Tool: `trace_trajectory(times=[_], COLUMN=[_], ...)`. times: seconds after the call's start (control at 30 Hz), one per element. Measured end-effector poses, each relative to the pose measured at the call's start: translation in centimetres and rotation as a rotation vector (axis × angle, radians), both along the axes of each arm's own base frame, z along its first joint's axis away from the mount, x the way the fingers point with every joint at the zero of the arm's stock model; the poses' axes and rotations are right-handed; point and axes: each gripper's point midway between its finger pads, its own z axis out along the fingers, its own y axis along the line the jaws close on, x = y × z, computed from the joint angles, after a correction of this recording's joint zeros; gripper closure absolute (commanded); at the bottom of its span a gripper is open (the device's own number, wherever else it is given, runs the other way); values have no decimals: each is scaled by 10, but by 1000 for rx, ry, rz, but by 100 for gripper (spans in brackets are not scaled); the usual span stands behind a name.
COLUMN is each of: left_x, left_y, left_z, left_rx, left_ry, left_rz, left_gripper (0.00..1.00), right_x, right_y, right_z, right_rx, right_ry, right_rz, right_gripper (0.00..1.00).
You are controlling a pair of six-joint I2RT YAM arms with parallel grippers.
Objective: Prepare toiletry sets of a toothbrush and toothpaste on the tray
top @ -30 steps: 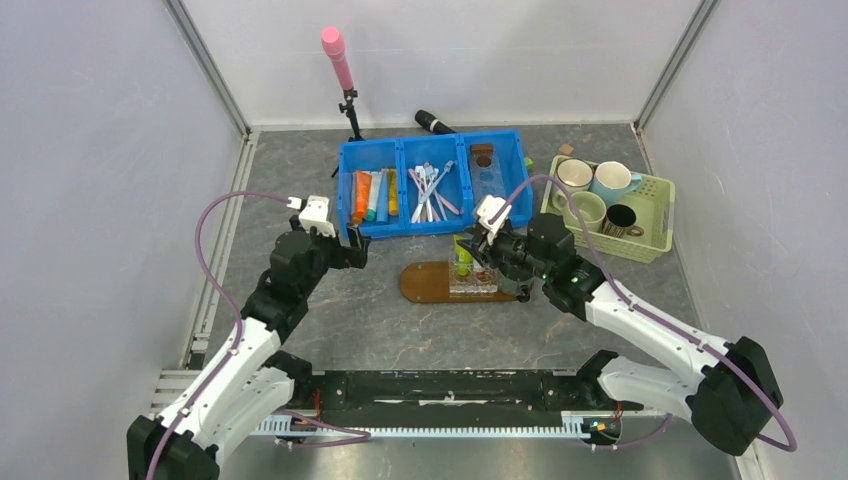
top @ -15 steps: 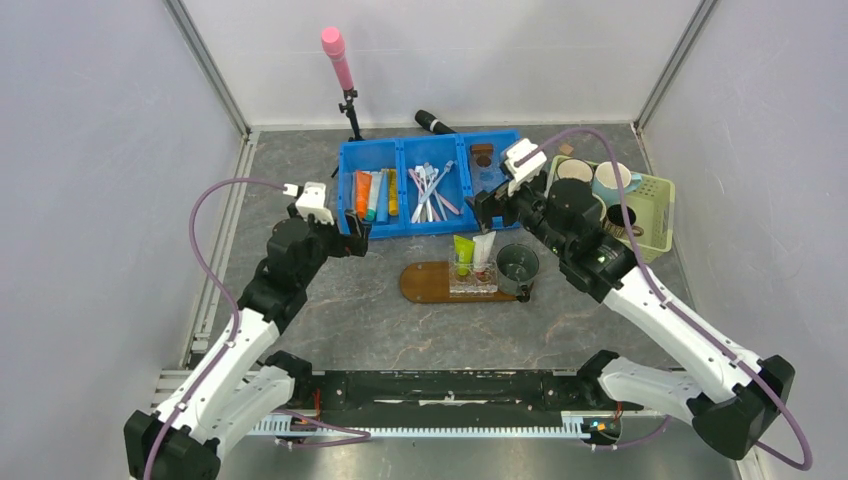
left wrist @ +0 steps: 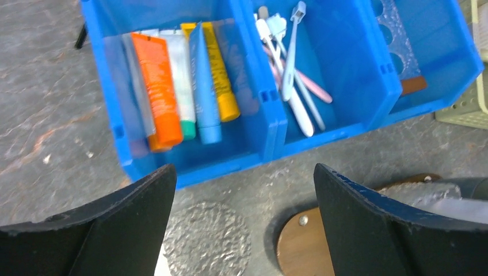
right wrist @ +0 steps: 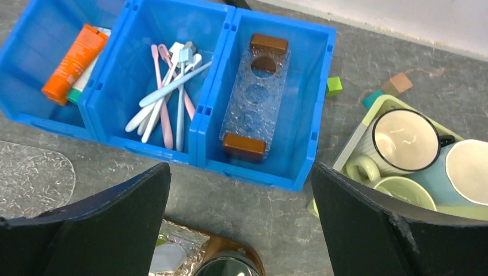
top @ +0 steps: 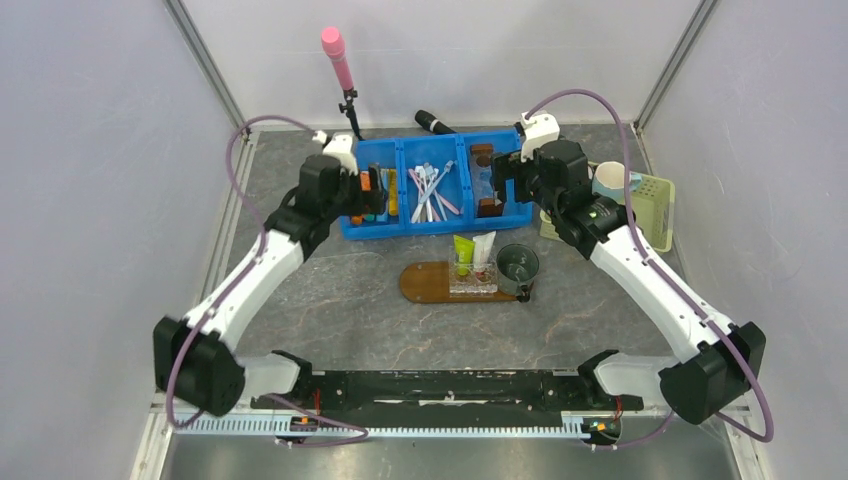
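1. The left arm stretches from its base at the near-left corner, its long white link angled up toward the blue bin point(top: 400, 229). The wrist tips down, so the left pincer point(top: 368, 200) hangs over the bin's left compartment, above the orange tube point(left wrist: 158, 86) and its neighbours.
2. The left pincer is released and holds nothing. In the left wrist view its dark fingers point(left wrist: 115, 230) stand wide apart, framing the bin's front wall and a patch of grey desk point(top: 340, 300).
3. The right arm rises from the near-right corner, its forearm slanting inward. The right pincer point(top: 500, 185) sits over the bin's right compartment, above a clear holder with brown ends point(right wrist: 253, 95).
4. The right pincer is also released and empty, its fingers point(right wrist: 397, 230) spread at the edges of the right wrist view.
5. The tray point(top: 425, 283) lies on the desk just in front of the bin, between the two arms and apart from both pincers.
6. The toothpaste point(top: 463, 252) stands upright in a clear rack point(top: 472, 284) on the tray, green tube on the left and white tube point(top: 484, 247) beside it. A dark cup point(top: 517, 266) sits at the tray's right end.
7. The toothbrush point(left wrist: 290, 52) lies in the bin's middle compartment, among pink and white brushes.
8. A pale green basket point(top: 655, 218) of mugs stands to the right of the bin.
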Motion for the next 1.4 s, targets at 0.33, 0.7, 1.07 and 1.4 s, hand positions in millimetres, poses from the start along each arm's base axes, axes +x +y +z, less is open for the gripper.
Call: trace_trajectory(times=[0.33, 0.7, 1.07, 1.4], left_x=[69, 97, 117, 131], left_y=[-81, -162, -150, -145], left_z=[-13, -65, -145, -157], left_rx=[40, 276, 463, 545], left_ry=[194, 288, 399, 379], left_rz=[-142, -293, -276, -274], left_gripper=[21, 35, 44, 68], right_x=[-4, -26, -40, -45], right_y=[-11, -41, -59, -62], right_z=[-14, -11, -9, -16], right_rx=[-24, -60, -117, -149], right_ry=[58, 47, 47, 70], right_rz=[-45, -115, -145, -136], right_gripper=[2, 2, 2, 2])
